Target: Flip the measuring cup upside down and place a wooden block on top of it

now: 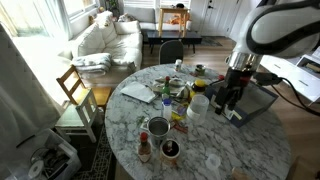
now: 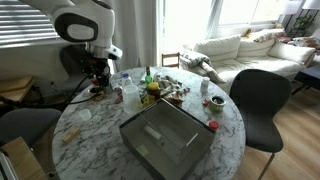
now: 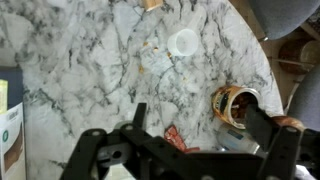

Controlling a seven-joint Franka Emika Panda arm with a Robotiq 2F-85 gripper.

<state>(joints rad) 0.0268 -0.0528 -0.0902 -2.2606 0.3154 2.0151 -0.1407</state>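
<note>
The measuring cup (image 3: pixel 183 43) is a small whitish round cup standing on the marble table, seen from above in the wrist view. It also shows near the table's front edge in an exterior view (image 1: pixel 212 161) and, small and pale, in the other (image 2: pixel 84 113). The wooden block (image 3: pixel 152 4) is a tiny tan piece at the top edge of the wrist view, beyond the cup, and near the table rim in an exterior view (image 1: pixel 238 174). My gripper (image 3: pixel 200 118) is open and empty, held above the table, apart from the cup. It shows in both exterior views (image 1: pixel 232 97) (image 2: pixel 96 84).
A round metal tin (image 3: pixel 235 105) lies just under my right finger, with a red wrapper (image 3: pixel 175 135) beside it. A white bottle (image 1: pixel 197 108), jars and clutter fill the table's middle. A grey plastic storage box lies on the table. Chairs stand around it.
</note>
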